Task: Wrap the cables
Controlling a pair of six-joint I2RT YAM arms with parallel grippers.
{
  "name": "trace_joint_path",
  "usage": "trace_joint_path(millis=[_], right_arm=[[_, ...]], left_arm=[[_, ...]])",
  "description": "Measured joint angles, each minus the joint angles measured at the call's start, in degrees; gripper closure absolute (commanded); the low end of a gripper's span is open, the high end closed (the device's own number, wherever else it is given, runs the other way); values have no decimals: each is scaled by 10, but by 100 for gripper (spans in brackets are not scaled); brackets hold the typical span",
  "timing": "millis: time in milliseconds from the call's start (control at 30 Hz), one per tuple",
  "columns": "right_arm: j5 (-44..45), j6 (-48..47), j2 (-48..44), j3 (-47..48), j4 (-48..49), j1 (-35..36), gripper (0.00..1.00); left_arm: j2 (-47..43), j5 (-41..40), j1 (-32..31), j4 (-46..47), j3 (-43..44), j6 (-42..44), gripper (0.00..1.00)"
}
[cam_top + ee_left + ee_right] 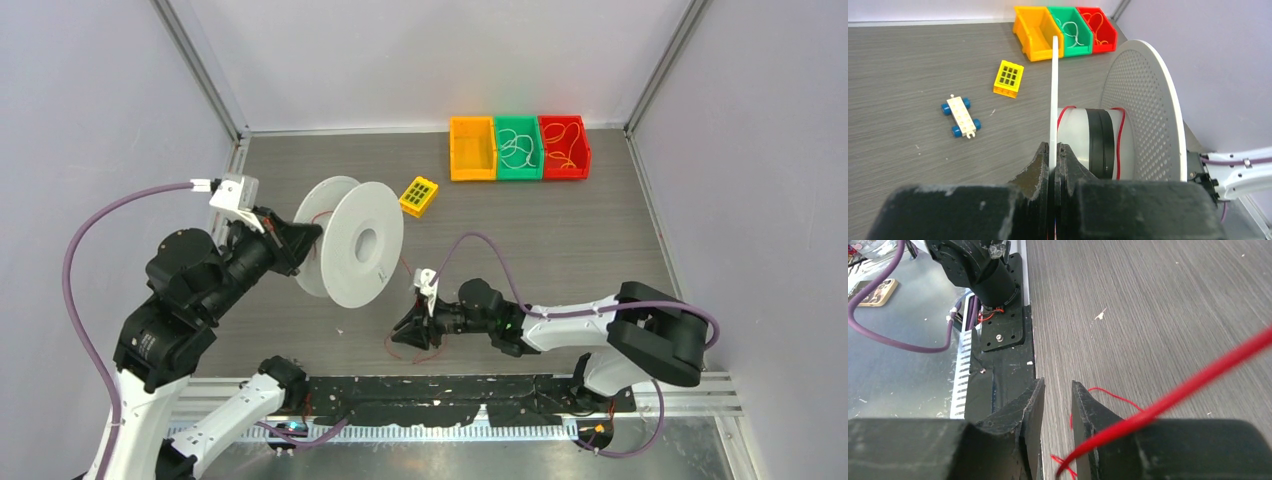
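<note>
Above the grey table (600, 250) a white spool (365, 245) is held in the air, one disc pinched tight by the left claw (1052, 150), while the right claw (1058, 390), jaws slightly spread, has the thin red cable (1198, 380) trailing from the spool's core across one finger.

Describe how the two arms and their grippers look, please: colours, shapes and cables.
The left arm and right arm both have black rounded joint housings and white links. A thick mauve cable arcs along each. The left gripper and right gripper each have two matte black, wedge-shaped fingers. A white camera mount sits on each wrist.
</note>
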Motion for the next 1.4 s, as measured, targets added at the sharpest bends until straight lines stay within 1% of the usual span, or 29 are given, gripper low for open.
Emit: trace_joint_path(millis=[300, 333, 433, 500, 600, 667, 833, 933, 1000, 1100, 1200, 1367, 1400], right_arm=[[12, 21, 58, -5, 39, 6, 72], [16, 24, 63, -6, 41, 9, 74], [26, 30, 67, -11, 45, 21, 85], [37, 32, 67, -11, 42, 33, 89], [63, 31, 56, -9, 10, 60, 93], [89, 24, 43, 5, -39, 88, 94], [157, -13, 17, 134, -216, 166, 95], [191, -39, -9, 214, -295, 182, 95], [213, -61, -27, 261, -339, 178, 95], [232, -101, -45, 351, -412, 155, 95], [220, -131, -47, 424, -460, 118, 95], [174, -156, -37, 513, -524, 34, 95], [164, -162, -33, 527, -536, 17, 94]], left_arm=[[-4, -97, 0, 26, -3, -39, 100], [-3, -108, 0, 29, -3, -43, 100], [1, -144, 0, 35, -4, -54, 100], [5, -170, 0, 42, -8, -59, 100], [18, -216, 0, 61, -21, -64, 100], [30, -239, 0, 76, -33, -57, 100], [88, -295, 0, 99, -49, -14, 100], [137, -315, -1, 101, -49, 19, 100], [162, -321, -8, 109, -61, 48, 100], [167, -323, -32, 117, -94, 103, 100], [163, -315, -50, 119, -112, 144, 100], [114, -243, -54, 123, -157, 204, 100], [96, -218, -54, 120, -169, 218, 100]])
